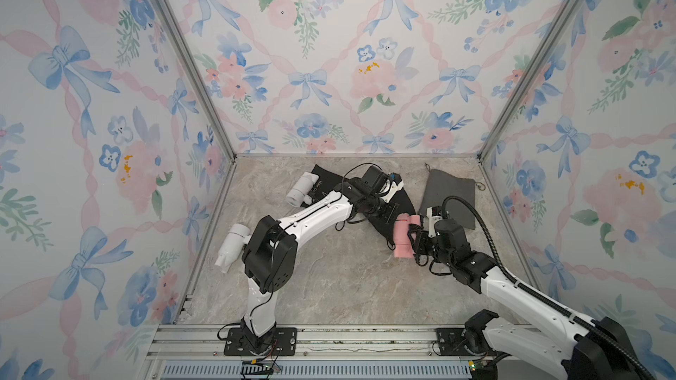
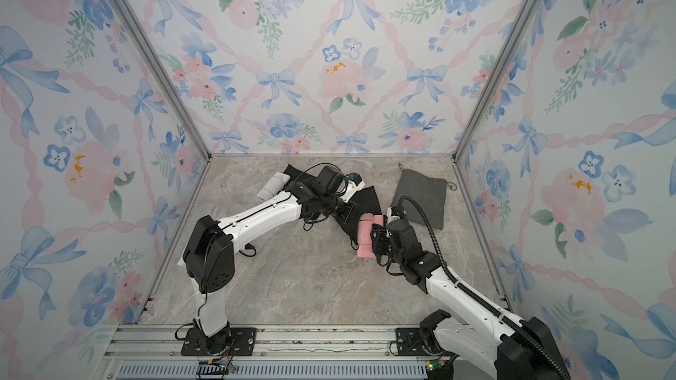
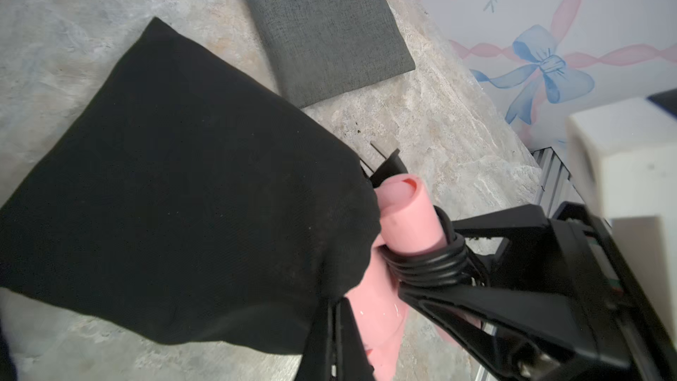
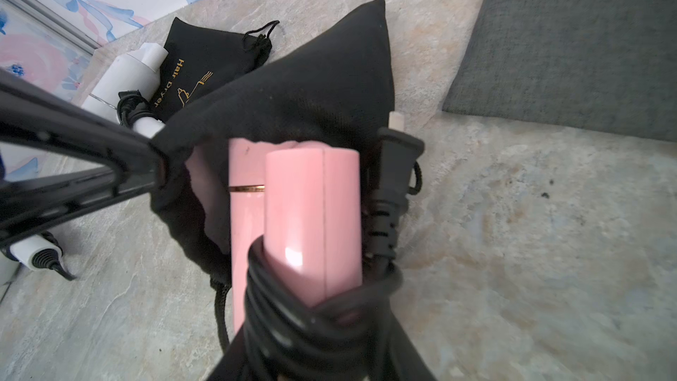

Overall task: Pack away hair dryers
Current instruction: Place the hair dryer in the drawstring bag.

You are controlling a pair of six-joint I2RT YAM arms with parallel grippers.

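Overhead stereo, wrist views share pink dryer (image 4: 311, 214)

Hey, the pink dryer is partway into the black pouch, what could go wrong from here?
The plug stands beside the pink dryer at the mouth of the black pouch and may snag the hem. The left gripper pinches only one side of that mouth, so a push from the right gripper might shove the pouch along rather than fill it.

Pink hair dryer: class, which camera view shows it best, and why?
The right wrist view: the pink hair dryer fills the frame, its wound cord and plug clear, its end inside the mouth of the black pouch. The left wrist view shows it partly hidden by that pouch; in both top views it is small.
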